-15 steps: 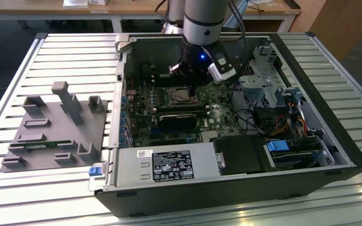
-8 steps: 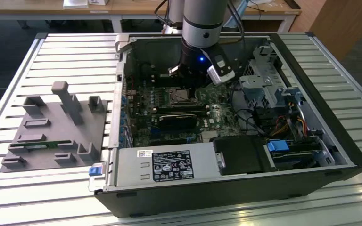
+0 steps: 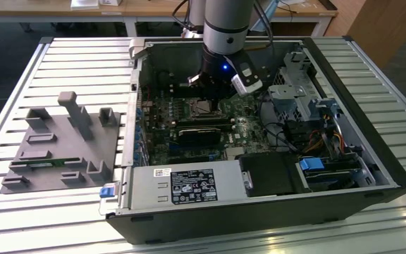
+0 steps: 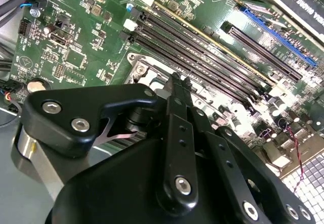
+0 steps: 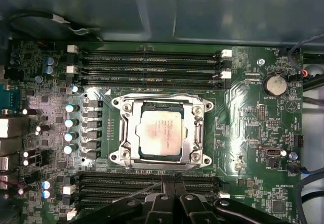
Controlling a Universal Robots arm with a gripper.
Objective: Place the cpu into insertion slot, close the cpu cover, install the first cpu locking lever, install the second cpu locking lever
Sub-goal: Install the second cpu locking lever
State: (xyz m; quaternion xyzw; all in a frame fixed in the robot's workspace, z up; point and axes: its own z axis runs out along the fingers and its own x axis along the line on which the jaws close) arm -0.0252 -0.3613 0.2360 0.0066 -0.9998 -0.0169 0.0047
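The cpu (image 5: 161, 132), a pale silver square chip, lies in the insertion slot (image 5: 132, 155) on the green board. The cpu cover (image 5: 191, 133), a silvery frame with a cut-out middle, lies flat around the chip. My gripper (image 5: 169, 184) hovers just beside the socket, over the black memory slots, with its black fingers (image 5: 177, 196) pressed together and nothing between them. In the second wrist view the gripper (image 4: 178, 85) points down toward the socket's metal corner (image 4: 139, 67). In the exterior view the gripper (image 3: 210, 95) hangs inside the open computer case, right above the socket (image 3: 204, 108).
Long black memory slots (image 5: 152, 59) run on both sides of the socket. A black card (image 3: 199, 135) lies nearer the power supply (image 3: 188, 185). Case walls and a drive cage (image 3: 295, 95) hem in the board. A grey fixture (image 3: 62, 143) sits on the slatted table at the exterior view's left.
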